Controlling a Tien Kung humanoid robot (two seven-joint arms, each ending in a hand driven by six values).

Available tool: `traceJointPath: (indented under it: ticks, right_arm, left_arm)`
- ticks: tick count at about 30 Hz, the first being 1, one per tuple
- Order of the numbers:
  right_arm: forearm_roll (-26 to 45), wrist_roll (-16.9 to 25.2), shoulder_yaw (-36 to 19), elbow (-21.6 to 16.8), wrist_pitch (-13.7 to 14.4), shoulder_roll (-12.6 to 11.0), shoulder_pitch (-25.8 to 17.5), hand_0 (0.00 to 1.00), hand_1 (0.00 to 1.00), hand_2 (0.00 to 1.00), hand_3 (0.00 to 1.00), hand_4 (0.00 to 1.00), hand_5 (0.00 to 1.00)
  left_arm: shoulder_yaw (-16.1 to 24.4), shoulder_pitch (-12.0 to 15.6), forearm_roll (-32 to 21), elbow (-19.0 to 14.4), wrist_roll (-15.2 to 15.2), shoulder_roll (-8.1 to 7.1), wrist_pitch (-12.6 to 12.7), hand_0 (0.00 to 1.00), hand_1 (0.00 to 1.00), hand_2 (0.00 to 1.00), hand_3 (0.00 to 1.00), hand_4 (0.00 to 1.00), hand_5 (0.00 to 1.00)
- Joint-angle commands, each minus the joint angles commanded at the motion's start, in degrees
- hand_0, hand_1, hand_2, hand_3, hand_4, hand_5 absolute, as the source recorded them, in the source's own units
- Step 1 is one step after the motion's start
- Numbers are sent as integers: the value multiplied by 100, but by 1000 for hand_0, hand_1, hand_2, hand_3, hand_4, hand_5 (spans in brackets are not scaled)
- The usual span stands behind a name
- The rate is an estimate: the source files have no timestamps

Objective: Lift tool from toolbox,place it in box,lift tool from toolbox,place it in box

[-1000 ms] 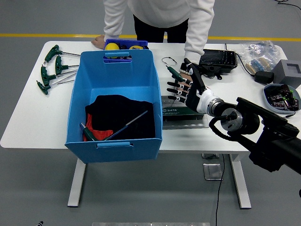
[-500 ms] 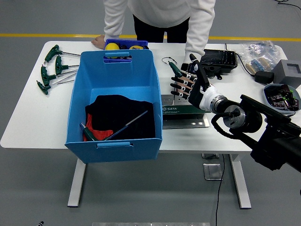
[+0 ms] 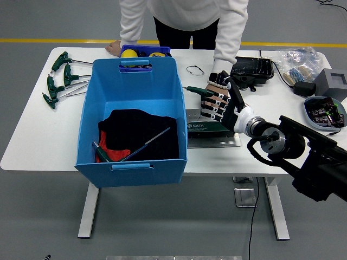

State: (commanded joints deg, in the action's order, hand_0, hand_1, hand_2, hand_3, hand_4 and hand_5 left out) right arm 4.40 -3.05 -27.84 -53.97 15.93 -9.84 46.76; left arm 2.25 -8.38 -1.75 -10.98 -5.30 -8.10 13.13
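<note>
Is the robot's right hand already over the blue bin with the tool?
No. The person's hand holds the green-handled tool over the toolbox, beside the blue bin.

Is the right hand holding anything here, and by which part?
No. The person's hand grips a green-handled T-handle tool by its green handle end; the metal shaft sticks out left toward the blue bin.

Bright even overhead light, soft shadows, sharp focus
</note>
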Motion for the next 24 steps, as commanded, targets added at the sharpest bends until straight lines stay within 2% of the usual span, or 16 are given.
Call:
traceJointPath:
  ticks: [24]
  right_arm:
    - [22,4,18,201,-11,238,28,459,544,699,754,998,867]
  left_arm:
    - [-41,-25,-4,-16,-3,-2,-13,761,724,786,770,786,736]
